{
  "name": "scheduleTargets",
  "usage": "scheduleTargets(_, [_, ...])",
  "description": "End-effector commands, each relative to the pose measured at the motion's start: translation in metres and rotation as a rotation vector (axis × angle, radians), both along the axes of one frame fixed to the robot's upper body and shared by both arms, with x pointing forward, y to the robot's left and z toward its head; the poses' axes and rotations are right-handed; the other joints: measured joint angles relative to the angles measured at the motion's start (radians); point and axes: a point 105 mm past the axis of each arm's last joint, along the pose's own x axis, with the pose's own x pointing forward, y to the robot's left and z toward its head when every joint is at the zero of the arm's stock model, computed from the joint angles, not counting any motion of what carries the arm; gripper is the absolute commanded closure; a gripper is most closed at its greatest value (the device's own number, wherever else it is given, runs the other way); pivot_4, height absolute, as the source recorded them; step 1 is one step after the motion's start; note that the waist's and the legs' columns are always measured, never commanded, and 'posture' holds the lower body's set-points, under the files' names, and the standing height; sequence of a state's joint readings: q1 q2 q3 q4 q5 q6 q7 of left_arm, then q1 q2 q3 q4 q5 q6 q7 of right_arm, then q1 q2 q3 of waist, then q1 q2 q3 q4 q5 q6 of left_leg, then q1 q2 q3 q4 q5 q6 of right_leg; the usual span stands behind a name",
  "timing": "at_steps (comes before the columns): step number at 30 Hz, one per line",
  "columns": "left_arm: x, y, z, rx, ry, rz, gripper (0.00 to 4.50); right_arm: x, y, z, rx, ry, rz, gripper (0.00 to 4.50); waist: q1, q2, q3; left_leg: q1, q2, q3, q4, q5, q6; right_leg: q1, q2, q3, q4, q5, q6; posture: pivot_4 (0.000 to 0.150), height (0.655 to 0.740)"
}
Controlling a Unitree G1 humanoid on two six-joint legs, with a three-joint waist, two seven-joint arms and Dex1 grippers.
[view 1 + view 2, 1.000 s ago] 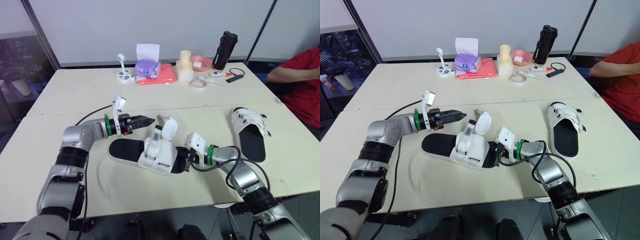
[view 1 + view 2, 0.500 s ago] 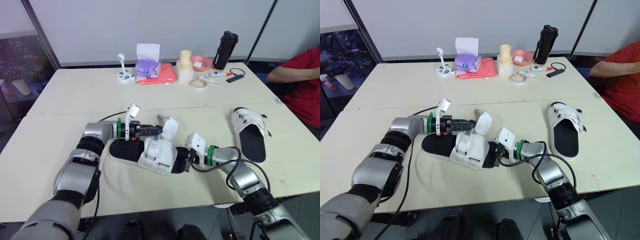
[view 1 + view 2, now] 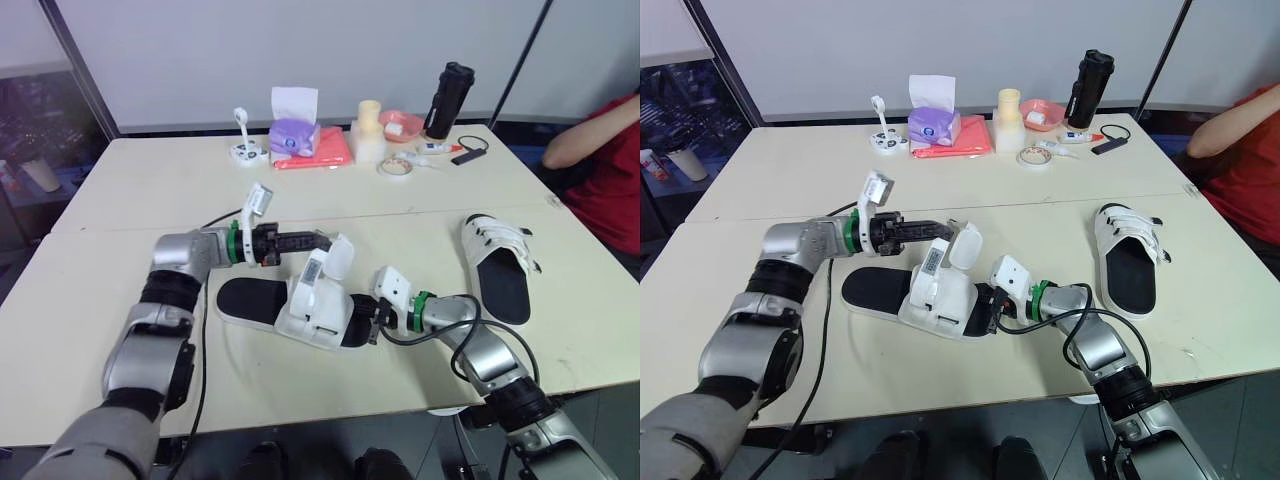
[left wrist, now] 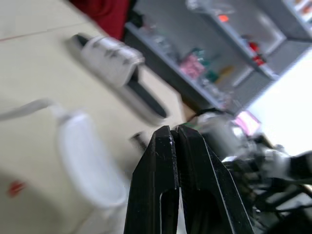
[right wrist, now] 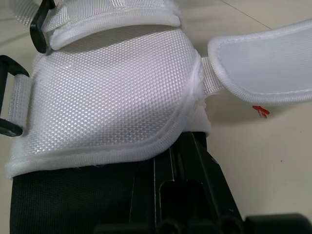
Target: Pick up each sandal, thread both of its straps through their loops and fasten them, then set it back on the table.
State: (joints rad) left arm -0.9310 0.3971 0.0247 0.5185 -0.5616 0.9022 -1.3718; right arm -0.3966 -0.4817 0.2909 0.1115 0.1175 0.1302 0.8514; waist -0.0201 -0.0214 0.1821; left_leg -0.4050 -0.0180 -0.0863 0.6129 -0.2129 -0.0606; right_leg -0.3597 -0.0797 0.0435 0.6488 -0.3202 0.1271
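An unfastened white sandal with a black sole lies on the table in front of me. One wide strap stands up from it. My left gripper is level with that strap's top, right beside it, and shut. In the left wrist view its fingers press together with nothing seen between them. My right gripper is at the sandal's right end, shut. Its fingers lie on the black footbed, tips tucked under the white upper. A second sandal, with its straps done up, lies to the right.
Along the far edge stand a tissue box, a red folder, a pink bowl, a tape roll and a black bottle. A person in red sits at the right corner.
My left gripper has reached in to the upright strap and gone from open to shut. The right arm stays put. The person's arm has lifted.
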Motion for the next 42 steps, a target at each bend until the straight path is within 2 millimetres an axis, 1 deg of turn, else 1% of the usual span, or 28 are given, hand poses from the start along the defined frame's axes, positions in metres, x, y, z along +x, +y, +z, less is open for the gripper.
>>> scheduleTargets(1, [-0.024, 0.002, 0.029, -0.079, -0.051, -0.048, 4.45, -0.008, -0.020, -0.049, -0.128, 0.152, -0.074, 4.50, 0.001, 0.000, 0.000, 0.000, 0.000, 0.000, 0.000, 0.000, 0.000, 0.000, 0.000, 0.000, 0.000, 0.000, 0.000, 0.150, 0.7400])
scheduleTargets(4, [-0.036, 0.004, 0.038, -0.122, -0.053, -0.040, 4.45, -0.008, -0.020, -0.050, -0.128, 0.154, -0.071, 4.50, 0.002, 0.000, 0.000, 0.001, 0.000, -0.001, 0.000, 0.000, 0.000, 0.001, 0.000, 0.000, 0.000, 0.000, 0.000, 0.150, 0.7400])
scheduleTargets(8, [-0.043, 0.005, 0.048, -0.170, -0.061, -0.015, 4.45, -0.008, -0.020, -0.051, -0.133, 0.155, -0.066, 4.50, 0.002, 0.000, 0.000, 0.001, 0.000, -0.001, 0.000, 0.000, 0.000, 0.001, 0.000, 0.000, 0.000, 0.000, 0.000, 0.150, 0.7400])
scheduleTargets(12, [-0.054, 0.001, 0.058, -0.197, -0.077, -0.041, 4.45, -0.007, -0.021, -0.051, -0.136, 0.154, -0.065, 4.50, 0.002, 0.000, 0.000, 0.001, 0.000, -0.001, 0.000, 0.000, 0.000, 0.001, 0.000, 0.000, 0.000, 0.000, 0.000, 0.150, 0.7400])
scheduleTargets(22, [-0.069, -0.003, 0.068, -0.234, -0.082, -0.085, 4.45, -0.009, -0.023, -0.053, -0.144, 0.162, -0.066, 4.50, 0.002, 0.000, 0.000, 0.001, 0.000, -0.001, 0.000, 0.000, 0.000, 0.001, 0.000, 0.000, 0.000, 0.000, 0.000, 0.150, 0.7400])
scheduleTargets(28, [-0.085, -0.009, 0.073, -0.237, -0.088, -0.158, 4.45, -0.009, -0.023, -0.054, -0.144, 0.164, -0.070, 4.50, 0.002, 0.000, 0.000, 0.001, 0.000, -0.001, 0.000, 0.000, 0.000, 0.001, 0.000, 0.000, -0.001, 0.000, 0.000, 0.150, 0.7400])
scheduleTargets(32, [-0.096, -0.015, 0.072, -0.225, -0.085, -0.208, 4.45, -0.009, -0.022, -0.054, -0.141, 0.163, -0.071, 4.50, 0.002, 0.000, 0.000, 0.001, 0.000, -0.001, 0.000, 0.000, 0.000, 0.001, 0.000, 0.000, -0.001, 0.000, 0.000, 0.150, 0.7400])
scheduleTargets(37, [-0.113, -0.028, 0.049, -0.137, -0.062, -0.277, 4.45, -0.009, -0.022, -0.053, -0.137, 0.159, -0.072, 4.50, 0.002, 0.000, 0.000, 0.001, 0.000, 0.000, 0.000, 0.000, 0.000, 0.001, 0.000, 0.000, -0.001, 0.000, 0.000, 0.150, 0.7400])
scheduleTargets(40, [-0.116, -0.035, 0.039, -0.103, -0.048, -0.302, 4.45, -0.009, -0.021, -0.053, -0.133, 0.155, -0.074, 4.50, 0.003, 0.000, 0.000, 0.001, 0.000, 0.000, 0.000, 0.000, 0.000, 0.001, 0.000, 0.000, -0.001, 0.000, -0.001, 0.150, 0.7400])
scheduleTargets(42, [-0.117, -0.037, 0.036, -0.094, -0.048, -0.312, 4.45, -0.008, -0.021, -0.052, -0.131, 0.154, -0.076, 4.50, 0.003, 0.000, 0.000, 0.001, 0.000, 0.000, 0.000, 0.000, 0.000, 0.001, 0.000, 0.000, -0.001, 0.000, -0.001, 0.150, 0.7400])
